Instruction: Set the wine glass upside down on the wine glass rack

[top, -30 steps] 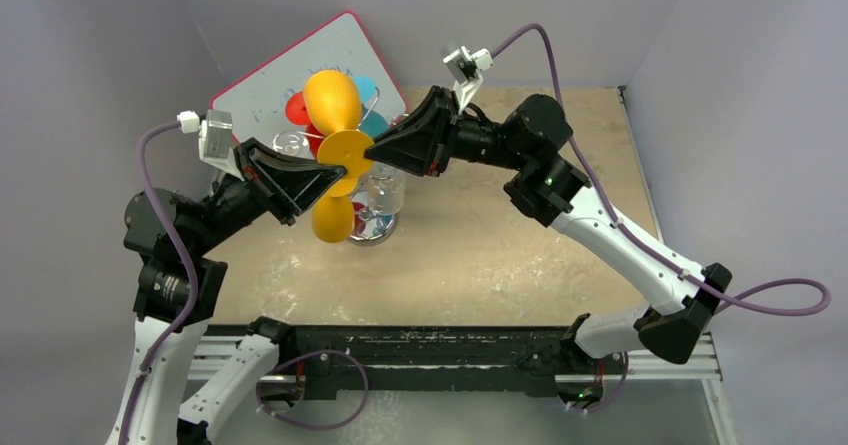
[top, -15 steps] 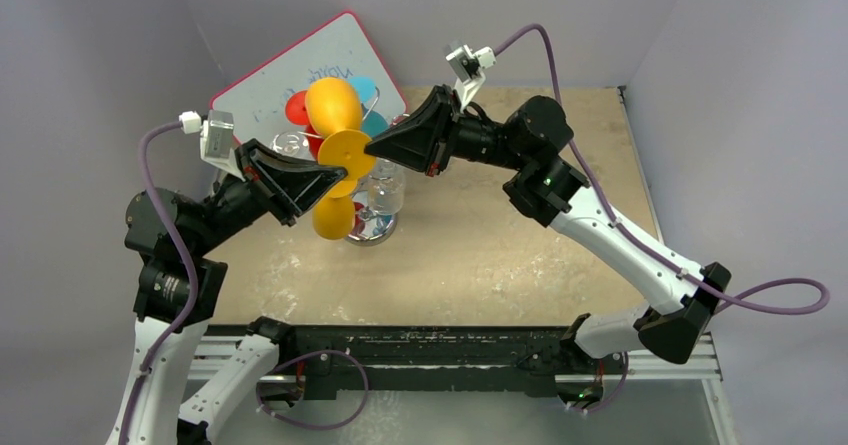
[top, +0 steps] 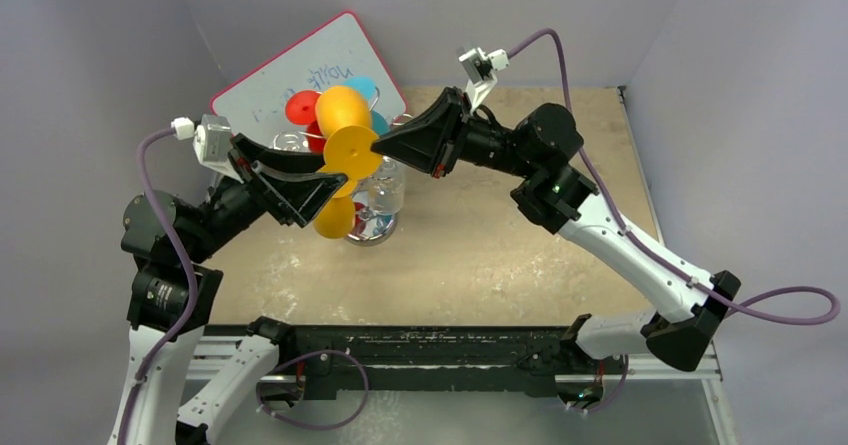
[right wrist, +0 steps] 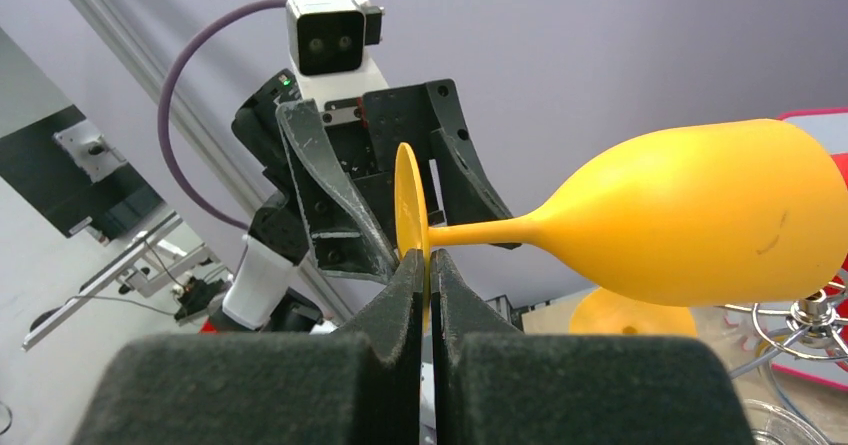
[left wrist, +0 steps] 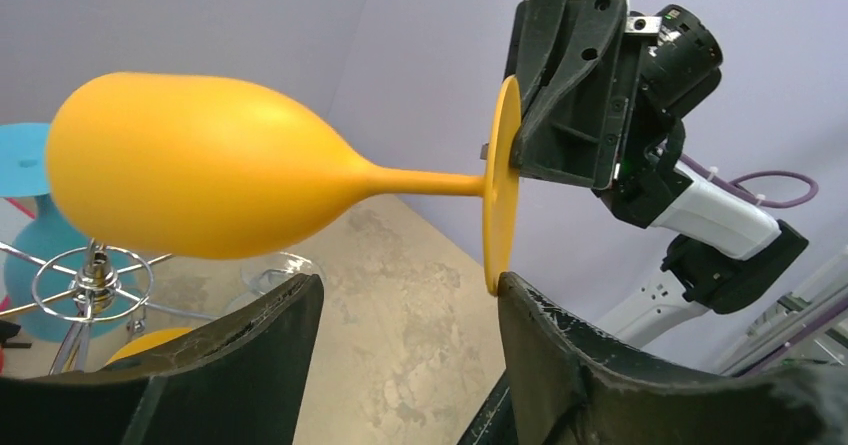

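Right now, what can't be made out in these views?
Free rack arms: top view; the wine glass rack is mostly covered by other glasses, the orange wine glass and the left gripper.
Glass rim: cut off by the right edge in the right wrist view; turned away in the left wrist view.
Whiteboard writing: top view, too small, partly behind glasses.
Whether a left finger touches the glass foot: left wrist view, seen edge-on.
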You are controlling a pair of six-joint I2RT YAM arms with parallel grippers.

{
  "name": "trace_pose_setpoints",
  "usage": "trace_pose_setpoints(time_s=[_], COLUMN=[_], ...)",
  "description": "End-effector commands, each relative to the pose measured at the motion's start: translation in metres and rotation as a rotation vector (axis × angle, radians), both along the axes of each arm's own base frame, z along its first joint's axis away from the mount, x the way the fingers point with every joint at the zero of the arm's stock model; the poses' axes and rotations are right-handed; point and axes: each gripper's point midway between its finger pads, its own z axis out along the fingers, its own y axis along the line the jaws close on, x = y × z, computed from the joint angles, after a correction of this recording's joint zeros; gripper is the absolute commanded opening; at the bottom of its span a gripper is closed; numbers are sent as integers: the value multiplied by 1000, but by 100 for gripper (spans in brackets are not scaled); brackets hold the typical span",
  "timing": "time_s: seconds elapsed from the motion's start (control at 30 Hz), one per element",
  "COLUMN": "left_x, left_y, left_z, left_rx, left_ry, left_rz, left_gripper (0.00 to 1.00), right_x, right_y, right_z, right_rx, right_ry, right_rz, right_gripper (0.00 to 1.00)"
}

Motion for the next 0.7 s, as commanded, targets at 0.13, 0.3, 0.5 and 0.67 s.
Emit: trace_pose_setpoints(time_s=[0.13, 0.3, 0.5, 0.67], left_x=[4, 6, 8, 6], left_y=[26, 41, 65, 78], left_z=[11, 9, -2, -17], left_rx=[19, 50, 75, 87], left_ry=[-40, -46, -19, 3], left_rz=[175, 273, 410, 473], left_gripper=[72, 81, 100, 100], right_x=[2, 30, 66, 106], right_y=[-41, -57, -74, -83], right_z=[60, 66, 60, 37], right_rx=[151, 117, 74, 40], right_ry=[-92, -102, -87, -13], right_rz=[-197, -387, -534, -580], right_gripper=[0, 0, 0, 0])
